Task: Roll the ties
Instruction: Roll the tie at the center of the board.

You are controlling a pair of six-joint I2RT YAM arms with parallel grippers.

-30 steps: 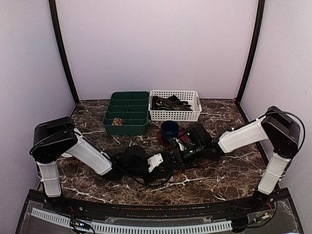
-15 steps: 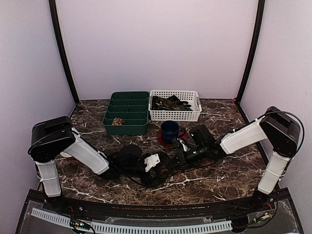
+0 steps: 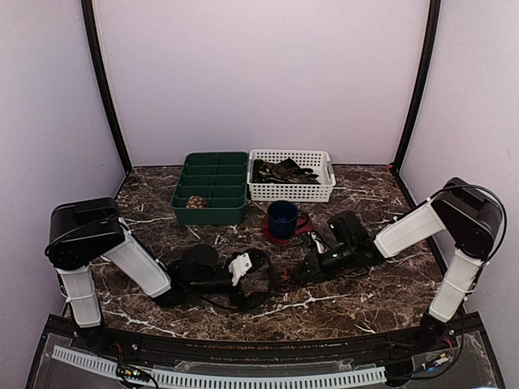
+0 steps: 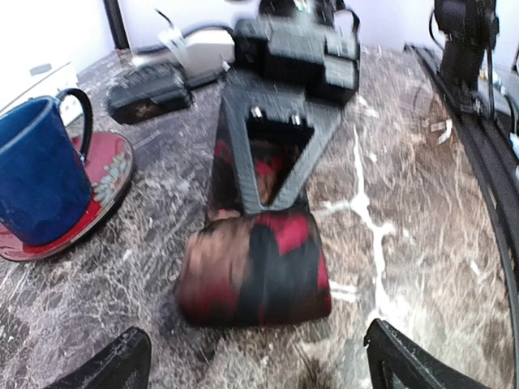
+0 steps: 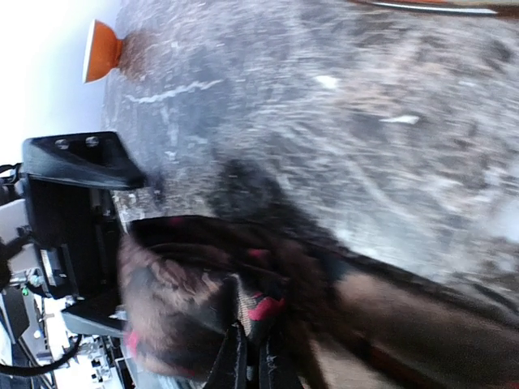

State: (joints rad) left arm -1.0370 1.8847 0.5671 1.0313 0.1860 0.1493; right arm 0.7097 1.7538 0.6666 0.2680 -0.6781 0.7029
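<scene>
A partly rolled tie, brown, black and red, lies on the marble table as a thick coil. Its loose tail runs off to the right in the right wrist view. My right gripper is shut on the tie at the coil's edge, and from the left wrist its black fingers reach down onto the roll. My left gripper stands open just short of the coil, one fingertip on each side and apart from it. From above, the left gripper and the right gripper face each other mid-table.
A blue mug on a red saucer stands just behind the grippers. A green compartment tray holds a small speckled coil. A white basket at the back holds more dark ties.
My left gripper has opened and drawn back to the left, off the coil. The right gripper has shifted a little to the right, staying shut.
</scene>
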